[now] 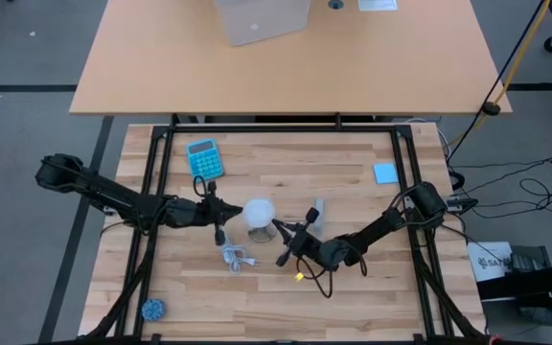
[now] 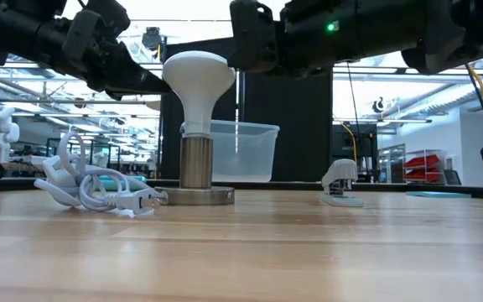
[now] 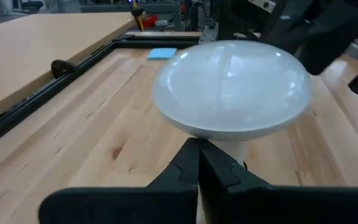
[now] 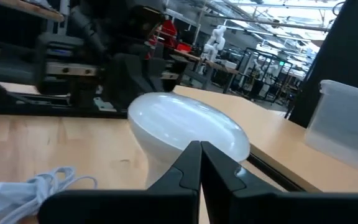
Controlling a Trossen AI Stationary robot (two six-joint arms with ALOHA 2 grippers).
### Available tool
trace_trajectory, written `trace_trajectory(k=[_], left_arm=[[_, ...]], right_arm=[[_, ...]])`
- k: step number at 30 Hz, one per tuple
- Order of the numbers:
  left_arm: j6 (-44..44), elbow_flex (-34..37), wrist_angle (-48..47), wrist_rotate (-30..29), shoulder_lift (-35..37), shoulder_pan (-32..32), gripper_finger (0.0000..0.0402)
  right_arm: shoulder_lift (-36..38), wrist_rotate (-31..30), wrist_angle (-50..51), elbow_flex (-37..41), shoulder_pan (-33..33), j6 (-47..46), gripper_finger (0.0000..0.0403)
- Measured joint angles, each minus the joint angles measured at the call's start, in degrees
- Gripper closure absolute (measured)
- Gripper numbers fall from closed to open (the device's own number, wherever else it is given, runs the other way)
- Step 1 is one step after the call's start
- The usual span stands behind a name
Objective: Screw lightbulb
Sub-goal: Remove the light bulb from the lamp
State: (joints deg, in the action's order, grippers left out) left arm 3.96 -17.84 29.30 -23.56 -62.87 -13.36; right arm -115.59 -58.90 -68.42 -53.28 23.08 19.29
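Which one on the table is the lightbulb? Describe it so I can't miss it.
Look mid-table, between the two arms. The lightbulb stands upright in a round metal socket base, beside a coiled white cord. Only it has a white domed top.

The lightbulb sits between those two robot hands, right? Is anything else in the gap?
In the high view, only the lightbulb stands between the left hand and the right hand. The white cord lies just off that line.

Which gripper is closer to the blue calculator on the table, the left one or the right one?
Left. The left gripper, shut, sits just below the calculator in the high view, beside the lightbulb. The right gripper, also shut, is beyond the bulb, farther from it.
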Motion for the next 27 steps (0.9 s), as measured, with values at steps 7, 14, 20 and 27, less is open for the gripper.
trace_trajectory(k=[7,14,20,27], left_arm=[[-2.07,0.08,-0.23,2.81,-0.02,-2.51,0.0402],[-5.65,-0.05,0.31,8.74,-0.02,-4.7,0.0402],[-5.8,-0.05,-0.94,7.74,0.0,-4.95,0.0402],[-4.2,-0.05,-6.27,2.48,0.0,-4.89,0.0402]], right_arm=[[0.02,-2.62,0.61,0.0,-1.25,-0.07,0.0403],[0.0,-3.6,1.36,0.0,-1.74,0.91,0.0403],[0.0,-6.17,1.37,0.0,-0.71,1.23,0.0403],[0.0,-3.65,1.03,0.0,2.29,4.15,0.0403]])
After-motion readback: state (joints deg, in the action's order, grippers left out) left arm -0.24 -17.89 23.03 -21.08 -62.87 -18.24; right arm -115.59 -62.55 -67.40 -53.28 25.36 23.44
